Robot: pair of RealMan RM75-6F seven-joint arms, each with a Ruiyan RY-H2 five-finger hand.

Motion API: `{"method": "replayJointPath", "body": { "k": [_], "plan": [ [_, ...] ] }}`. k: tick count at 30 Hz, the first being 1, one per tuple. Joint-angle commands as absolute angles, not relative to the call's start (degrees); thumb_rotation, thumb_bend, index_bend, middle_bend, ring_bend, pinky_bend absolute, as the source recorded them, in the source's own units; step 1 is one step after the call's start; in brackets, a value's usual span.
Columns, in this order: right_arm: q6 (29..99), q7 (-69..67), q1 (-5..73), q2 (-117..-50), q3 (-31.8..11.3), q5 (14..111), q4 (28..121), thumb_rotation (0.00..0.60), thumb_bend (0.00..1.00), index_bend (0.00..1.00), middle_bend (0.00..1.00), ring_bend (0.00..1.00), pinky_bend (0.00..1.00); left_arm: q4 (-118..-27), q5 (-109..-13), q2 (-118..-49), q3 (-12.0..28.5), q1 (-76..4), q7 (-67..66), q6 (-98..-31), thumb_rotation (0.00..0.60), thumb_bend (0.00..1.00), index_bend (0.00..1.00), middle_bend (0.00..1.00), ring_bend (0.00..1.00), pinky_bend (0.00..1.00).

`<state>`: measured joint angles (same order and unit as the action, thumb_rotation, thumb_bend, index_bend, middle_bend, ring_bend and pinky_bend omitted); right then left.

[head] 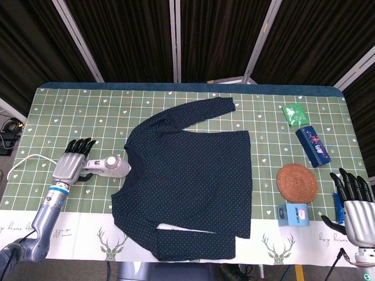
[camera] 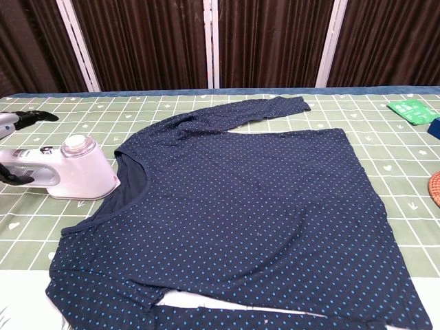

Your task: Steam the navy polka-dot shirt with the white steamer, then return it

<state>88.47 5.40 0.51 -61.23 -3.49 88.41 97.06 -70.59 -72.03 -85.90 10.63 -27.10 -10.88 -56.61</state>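
Observation:
The navy polka-dot shirt lies flat in the middle of the table, collar to the left; the chest view shows its body filling the foreground. The white steamer stands on its flat base just left of the collar, head toward the shirt. My left hand is at the steamer's handle with its fingers spread; in the chest view one fingertip hovers above the handle and the thumb sits in front of it, not closed. My right hand stays open off the table's front right corner.
The steamer's white cord loops to the left. On the right side lie a green packet, a dark blue box, a round woven coaster, a small blue box and a blue packet.

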Motion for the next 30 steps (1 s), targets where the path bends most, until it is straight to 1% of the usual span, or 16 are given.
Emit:
{"method": "replayJointPath", "body": {
  "k": [1, 9, 10, 11, 13, 14, 15, 16, 18, 19, 21, 22, 24, 26, 28, 30],
  "plan": [
    [88.4, 5.6, 0.6, -61.3, -3.4, 88.4, 97.2, 0.6, 0.0, 0.0, 0.0, 0.0, 0.0, -67.1, -71.1, -88.2, 11.5, -29.1, -9.9, -55.3, 0.6, 0.25, 0.0, 0.0, 0.0, 0.0],
    [88.1, 5.9, 0.7, -61.4, -3.6, 87.7, 97.1, 0.6, 0.0, 0.0, 0.0, 0.0, 0.0, -61.5, -70.7, -91.3, 11.9, -32.4, -8.2, -52.5, 0.6, 0.26, 0.0, 0.0, 0.01, 0.0],
    [88.1, 5.9, 0.7, -61.4, -3.6, 87.6, 97.1, 0.6, 0.0, 0.0, 0.0, 0.0, 0.0, -61.0, -70.5, -91.6, 11.9, -32.6, -8.3, -52.3, 0.6, 0.26, 0.0, 0.0, 0.03, 0.01],
    [88.0, 5.8, 0.8, -61.4, -3.6, 87.5, 97.0, 0.6, 0.0, 0.0, 0.0, 0.0, 0.0, -60.4, -70.2, -92.0, 11.9, -32.8, -8.5, -52.2, 0.6, 0.27, 0.0, 0.03, 0.09, 0.04],
    [87.9, 5.6, 0.8, -61.4, -3.6, 87.5, 96.9, 0.6, 0.0, 0.0, 0.0, 0.0, 0.0, -59.4, -69.9, -92.7, 12.0, -33.1, -9.0, -52.3, 0.6, 0.29, 0.02, 0.14, 0.23, 0.17],
    [87.8, 5.6, 0.9, -61.5, -3.6, 87.5, 96.9, 0.6, 0.0, 0.0, 0.0, 0.0, 0.0, -58.9, -69.9, -93.1, 11.9, -33.3, -9.0, -52.4, 0.6, 0.3, 0.06, 0.23, 0.3, 0.26],
    [87.7, 5.6, 0.9, -61.5, -3.5, 87.4, 96.8, 0.6, 0.0, 0.0, 0.0, 0.0, 0.0, -58.2, -70.3, -93.4, 11.8, -33.4, -9.0, -52.8, 0.6, 0.31, 0.13, 0.31, 0.37, 0.37],
    [87.7, 5.7, 1.0, -61.5, -3.5, 87.4, 96.7, 0.6, 0.0, 0.0, 0.0, 0.0, 0.0, -57.6, -70.8, -93.8, 11.6, -33.5, -8.7, -53.4, 0.6, 0.31, 0.19, 0.35, 0.4, 0.43],
    [87.7, 5.8, 1.0, -61.6, -3.5, 87.4, 96.7, 0.6, 0.0, 0.0, 0.0, 0.0, 0.0, -56.3, -72.1, -94.5, 11.2, -33.5, -7.4, -54.9, 0.6, 0.31, 0.36, 0.47, 0.48, 0.57],
    [87.7, 5.8, 1.0, -61.6, -3.5, 87.4, 96.7, 0.6, 0.0, 0.0, 0.0, 0.0, 0.0, -55.7, -72.6, -94.7, 11.0, -33.5, -6.7, -55.4, 0.6, 0.31, 0.4, 0.49, 0.51, 0.61],
    [87.6, 5.8, 1.0, -61.7, -3.5, 87.4, 96.7, 0.6, 0.0, 0.0, 0.0, 0.0, 0.0, -54.5, -73.8, -95.1, 10.5, -33.5, -5.5, -56.4, 0.6, 0.31, 0.53, 0.58, 0.58, 0.72],
    [87.5, 5.9, 1.1, -61.7, -3.5, 87.3, 96.7, 0.6, 0.0, 0.0, 0.0, 0.0, 0.0, -54.1, -74.2, -95.3, 10.3, -33.5, -5.0, -56.7, 0.6, 0.31, 0.58, 0.61, 0.61, 0.76],
    [87.5, 5.9, 1.1, -61.7, -3.4, 87.3, 96.7, 0.6, 0.0, 0.0, 0.0, 0.0, 0.0, -53.4, -74.9, -95.5, 10.0, -33.5, -4.3, -57.4, 0.6, 0.33, 0.72, 0.71, 0.69, 0.84],
    [87.5, 6.0, 1.1, -61.8, -3.4, 87.4, 96.8, 0.6, 0.0, 0.0, 0.0, 0.0, 0.0, -53.5, -76.0, -95.1, 9.3, -33.5, -2.7, -57.5, 0.6, 0.37, 0.8, 0.76, 0.74, 0.89],
    [87.5, 5.9, 1.1, -61.8, -3.4, 87.3, 96.8, 0.6, 0.0, 0.0, 0.0, 0.0, 0.0, -54.2, -76.5, -94.4, 8.8, -33.6, -1.5, -57.0, 0.6, 0.41, 0.86, 0.8, 0.77, 0.93],
    [87.5, 5.8, 1.1, -61.8, -3.5, 87.1, 96.9, 0.6, 0.0, 0.0, 0.0, 0.0, 0.0, -54.5, -77.6, -94.1, 8.4, -33.6, -0.6, -58.2, 0.6, 0.46, 0.91, 0.83, 0.8, 0.98]
  ]
}}
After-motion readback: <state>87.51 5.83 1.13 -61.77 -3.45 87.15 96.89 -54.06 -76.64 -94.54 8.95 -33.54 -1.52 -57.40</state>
